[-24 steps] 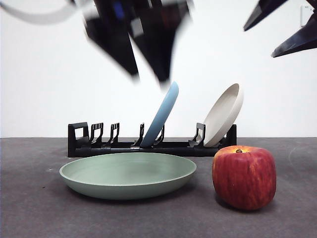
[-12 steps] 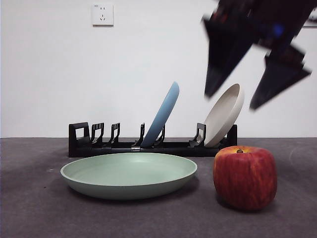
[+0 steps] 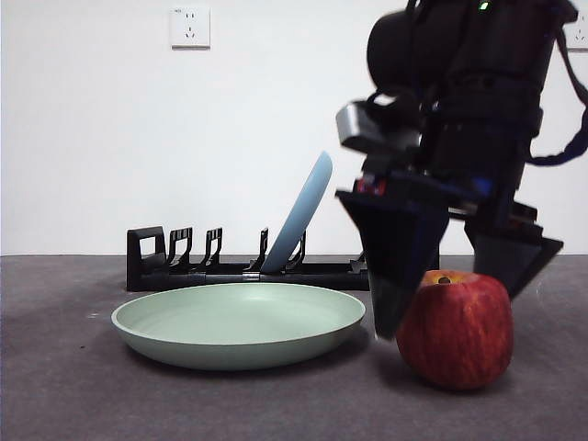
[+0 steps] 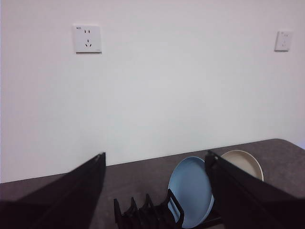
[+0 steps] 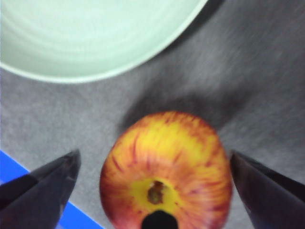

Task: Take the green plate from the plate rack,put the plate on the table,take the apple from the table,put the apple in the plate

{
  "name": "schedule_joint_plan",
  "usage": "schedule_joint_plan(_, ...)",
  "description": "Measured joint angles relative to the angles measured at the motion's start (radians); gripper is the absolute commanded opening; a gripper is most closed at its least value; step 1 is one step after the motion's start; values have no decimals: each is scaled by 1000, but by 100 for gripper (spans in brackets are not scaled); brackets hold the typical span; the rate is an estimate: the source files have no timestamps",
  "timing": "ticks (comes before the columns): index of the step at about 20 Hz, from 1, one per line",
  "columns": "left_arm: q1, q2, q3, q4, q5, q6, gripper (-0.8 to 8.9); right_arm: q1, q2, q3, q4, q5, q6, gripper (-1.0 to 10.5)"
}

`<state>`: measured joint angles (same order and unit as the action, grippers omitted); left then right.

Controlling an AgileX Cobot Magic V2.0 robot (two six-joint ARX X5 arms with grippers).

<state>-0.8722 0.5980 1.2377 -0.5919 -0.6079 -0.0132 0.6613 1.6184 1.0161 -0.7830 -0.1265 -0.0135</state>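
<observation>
I see the dark grey table [image 3: 73,395] carrying everything. The black plate rack [image 3: 184,262] stands at the back, a light blue plate [image 3: 308,207] leaning in its slots. The green plate [image 3: 239,323] lies flat on the table in front of the rack. My right gripper [image 3: 455,289] hangs over the red apple [image 3: 455,331], jaws spread wide on either side of it, not touching. The apple sits just beside the green plate. My left gripper [image 4: 155,191] is up high, jaws apart, holding nothing.
</observation>
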Motion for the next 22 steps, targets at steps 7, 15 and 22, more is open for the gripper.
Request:
schedule_joint_plan(7, 0, 0, 0, -10, -14, 3, 345, 13, 7, 0, -15, 77, 55, -9)
schedule_joint_plan(15, 0, 0, 0, -11, -14, 3, 345, 22, -55, 129, -18, 101, 58, -11)
schedule_joint_plan(22, 0, 0, 0, -14, -14, 5, 345, 53, 7, 380, 48, 50, 57, -12)
